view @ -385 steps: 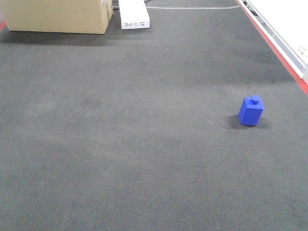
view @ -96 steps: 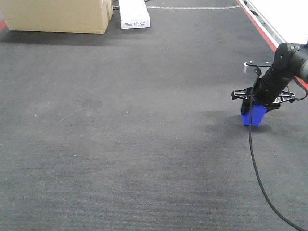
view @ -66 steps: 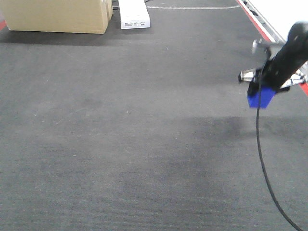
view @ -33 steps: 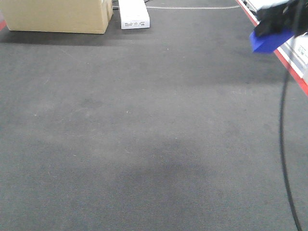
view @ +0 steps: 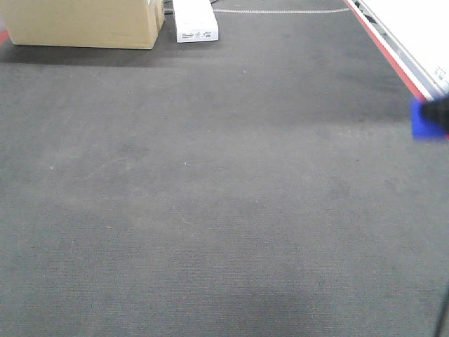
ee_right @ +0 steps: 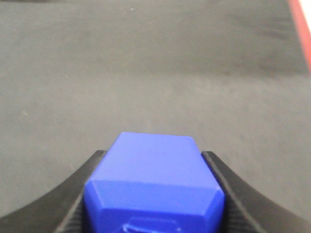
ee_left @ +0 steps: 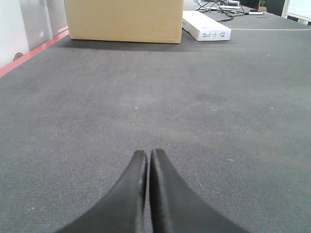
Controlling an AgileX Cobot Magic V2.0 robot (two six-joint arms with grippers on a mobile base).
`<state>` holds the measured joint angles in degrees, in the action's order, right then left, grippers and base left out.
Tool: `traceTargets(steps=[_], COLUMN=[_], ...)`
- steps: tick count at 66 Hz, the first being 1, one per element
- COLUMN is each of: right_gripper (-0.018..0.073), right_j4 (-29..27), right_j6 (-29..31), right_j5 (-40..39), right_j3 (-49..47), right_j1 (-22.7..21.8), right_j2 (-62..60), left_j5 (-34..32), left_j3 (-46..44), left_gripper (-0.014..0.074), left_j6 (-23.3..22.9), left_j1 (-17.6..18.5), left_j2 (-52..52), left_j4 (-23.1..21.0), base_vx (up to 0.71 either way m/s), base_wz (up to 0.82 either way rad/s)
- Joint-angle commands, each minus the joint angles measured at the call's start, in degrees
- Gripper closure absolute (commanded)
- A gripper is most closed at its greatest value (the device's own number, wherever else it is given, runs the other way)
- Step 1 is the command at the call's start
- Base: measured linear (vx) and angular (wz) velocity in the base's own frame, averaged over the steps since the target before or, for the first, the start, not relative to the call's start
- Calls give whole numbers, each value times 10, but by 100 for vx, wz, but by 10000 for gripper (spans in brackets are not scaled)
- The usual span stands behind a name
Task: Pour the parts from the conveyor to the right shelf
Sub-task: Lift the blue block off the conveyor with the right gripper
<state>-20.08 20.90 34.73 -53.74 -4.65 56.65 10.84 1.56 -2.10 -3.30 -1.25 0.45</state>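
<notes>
Fingers of the right arm (ee_right: 68, 199), black and curved, clamp the small bright-blue plastic block (ee_right: 153, 184) from both sides in the right wrist view. The block fills the whole gap between them, with the wide dark-grey matte conveyor belt (ee_right: 146, 73) blurred behind it. In the front view the same block (view: 423, 121) shows as a smeared blue patch at the far right edge of the picture. It lies over the red strip (view: 393, 60) that borders the belt, and a dark bit of the arm is just beside it. The left arm's black fingers (ee_left: 133, 194) are pressed together with only a hairline seam between them, holding nothing, low over the belt. At the belt's far end stands a large tan cardboard box (view: 84, 24), with a flat white carton (view: 195, 21) just beside it.
</notes>
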Motion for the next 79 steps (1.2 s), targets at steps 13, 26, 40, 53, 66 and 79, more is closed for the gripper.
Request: traceTargets(steps=[13, 26, 40, 53, 66, 79], right_gripper=[564, 564, 564, 564, 564, 564], right_j4=[-17, -17, -17, -17, -17, -17], right_j6=[13, 17, 62, 84, 84, 84], right_j5=[-118, -117, -124, -122, -124, -130], right_j3=[203, 246, 291, 330, 351, 352], right_j1=[-1, -1, -1, -1, -1, -1], right_j2=[-213, -301, -405, -476, -528, -534], left_j5=[-40, -40, -40, -40, -40, -40], left_j3=[-11, -11, -11, -11, -11, -11], left_gripper=[602, 602, 602, 602, 602, 602], left_j6=[-5, -5, -5, -5, -5, -5], left_j1=[1, 1, 1, 1, 1, 1], left_j2=[-8, -8, -8, -8, -8, -8], left_j4=[-5, -5, -5, -5, -5, -5], base_vx=[0, 0, 0, 0, 0, 0], base_wz=[0, 0, 0, 0, 0, 0])
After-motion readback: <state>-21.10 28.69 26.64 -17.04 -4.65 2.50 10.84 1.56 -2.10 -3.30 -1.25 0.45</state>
